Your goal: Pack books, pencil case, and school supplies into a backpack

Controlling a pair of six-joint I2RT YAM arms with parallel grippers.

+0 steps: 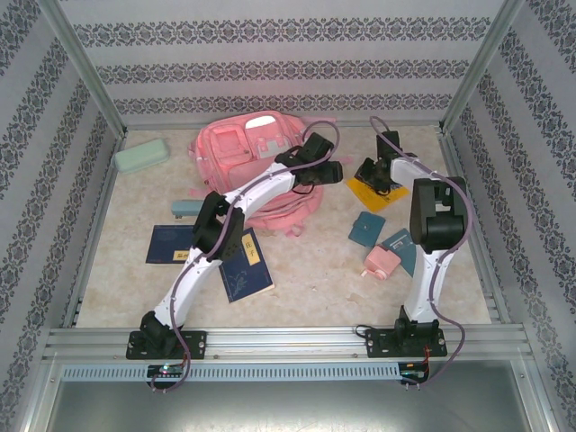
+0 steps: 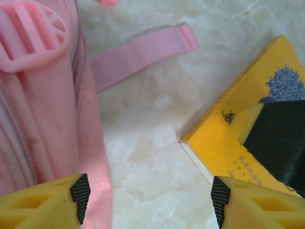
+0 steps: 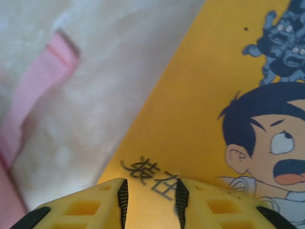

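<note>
While right gripper [image 3: 150, 195] straddles yellow book [image 3: 200, 119]: jaws part-closed at its edge; whether they pinch it I cannot tell.
Yellow book: flat on table [image 1: 306, 270], at 3 o'clock of backpack [image 1: 243, 157].
Left gripper [image 2: 150, 198]: spread, empty, between backpack and book.
Risk: thin cover may slip or bend; strap [image 2: 143, 52] may snag.

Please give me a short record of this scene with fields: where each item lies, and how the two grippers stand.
backpack: far middle of table
yellow book: right of backpack, on table
navy books: two, near left, outside backpack
pencil case: far left corner
pink block: near right, beside teal pads
left gripper: open, between backpack and yellow book
right gripper: jaws narrow, over yellow book's cover; grip unclear
</note>
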